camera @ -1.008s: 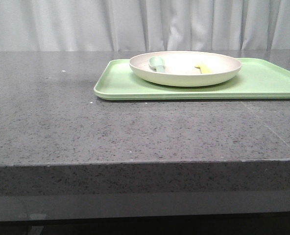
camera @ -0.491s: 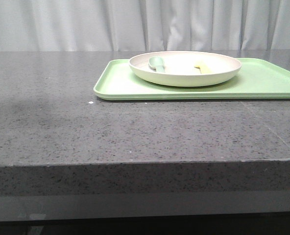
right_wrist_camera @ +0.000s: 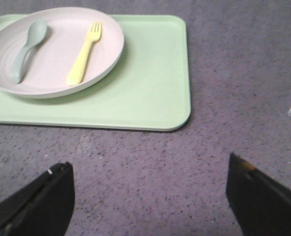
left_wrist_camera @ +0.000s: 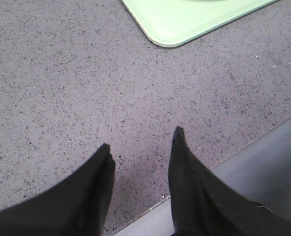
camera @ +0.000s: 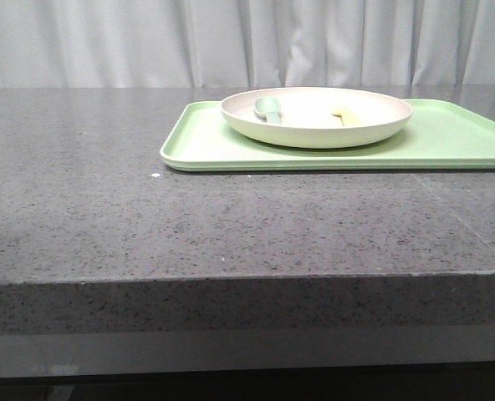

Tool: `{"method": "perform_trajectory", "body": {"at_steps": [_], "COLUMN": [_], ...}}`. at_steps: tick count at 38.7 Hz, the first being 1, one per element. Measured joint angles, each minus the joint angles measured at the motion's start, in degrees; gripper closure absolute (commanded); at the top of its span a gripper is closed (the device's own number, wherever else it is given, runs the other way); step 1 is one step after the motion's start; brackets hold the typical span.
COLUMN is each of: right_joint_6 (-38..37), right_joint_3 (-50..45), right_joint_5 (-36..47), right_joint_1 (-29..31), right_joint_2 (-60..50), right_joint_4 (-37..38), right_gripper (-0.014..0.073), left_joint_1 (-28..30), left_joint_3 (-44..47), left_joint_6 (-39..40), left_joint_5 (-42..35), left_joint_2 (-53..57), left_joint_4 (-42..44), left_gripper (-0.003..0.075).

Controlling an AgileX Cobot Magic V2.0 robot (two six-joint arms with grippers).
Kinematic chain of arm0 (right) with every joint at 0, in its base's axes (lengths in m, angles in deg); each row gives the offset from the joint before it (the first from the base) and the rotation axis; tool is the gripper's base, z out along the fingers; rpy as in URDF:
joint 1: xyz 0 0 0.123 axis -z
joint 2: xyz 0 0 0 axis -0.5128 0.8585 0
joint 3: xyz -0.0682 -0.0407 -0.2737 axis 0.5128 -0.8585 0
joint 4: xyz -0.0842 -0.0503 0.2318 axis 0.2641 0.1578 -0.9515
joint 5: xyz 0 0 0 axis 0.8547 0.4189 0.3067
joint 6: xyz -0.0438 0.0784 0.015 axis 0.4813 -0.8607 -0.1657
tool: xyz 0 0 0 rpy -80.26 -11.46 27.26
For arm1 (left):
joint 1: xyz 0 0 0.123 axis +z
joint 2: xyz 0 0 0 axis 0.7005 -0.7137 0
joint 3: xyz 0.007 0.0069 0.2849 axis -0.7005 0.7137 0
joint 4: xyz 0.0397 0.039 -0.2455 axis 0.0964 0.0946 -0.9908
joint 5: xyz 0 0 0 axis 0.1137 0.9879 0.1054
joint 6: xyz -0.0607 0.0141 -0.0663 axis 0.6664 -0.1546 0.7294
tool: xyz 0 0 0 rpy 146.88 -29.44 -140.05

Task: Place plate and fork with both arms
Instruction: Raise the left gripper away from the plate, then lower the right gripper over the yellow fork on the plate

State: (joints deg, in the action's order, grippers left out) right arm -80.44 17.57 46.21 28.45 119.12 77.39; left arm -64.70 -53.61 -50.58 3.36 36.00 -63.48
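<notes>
We see the plate on the light-green tray, toward the surface's far right edge — the yellow fork and grey-green spoon lie inside it. Left hand and right hand hover released over bare surface, grasping nothing.

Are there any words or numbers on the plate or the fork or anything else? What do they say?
There are none.
The plate, the yellow fork, the grey-green spoon and the green tray are all plain, with no letters, numbers or signs.
The speckled table and both grippers, left and right, show no writing either.
</notes>
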Motion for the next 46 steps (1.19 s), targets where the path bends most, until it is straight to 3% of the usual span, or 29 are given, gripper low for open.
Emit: {"method": "perform_trajectory", "body": {"at_steps": [16,20,30,46], "right_joint_6": [2.06,-0.50,-13.21,-17.27], "right_joint_3": [16.76,22.01,38.02,63.22], "right_joint_5": [-11.38,-14.52,-22.69,-32.73], "right_joint_1": [-16.95,-19.49,-21.77,-20.72], "right_joint_2": [19.15,25.99,43.60,65.56], "right_joint_4": [-0.26,1.41,11.95,14.94], "right_gripper": [-0.0049,-0.0049,-0.0049,-0.0049], "left_joint_1": [0.09,0.09,0.09,0.09], "left_joint_3": [0.94,0.94,0.94,0.94], "left_joint_6": [-0.59,-0.59,-0.63,-0.63], "left_joint_5": [-1.28,-1.32,-1.42,-1.42], "left_joint_2": [0.68,0.68,0.68,0.68], "left_joint_4": [-0.22,-0.22,-0.22,-0.22], "left_gripper": [0.0457,0.0457,0.0457,0.0457]}}
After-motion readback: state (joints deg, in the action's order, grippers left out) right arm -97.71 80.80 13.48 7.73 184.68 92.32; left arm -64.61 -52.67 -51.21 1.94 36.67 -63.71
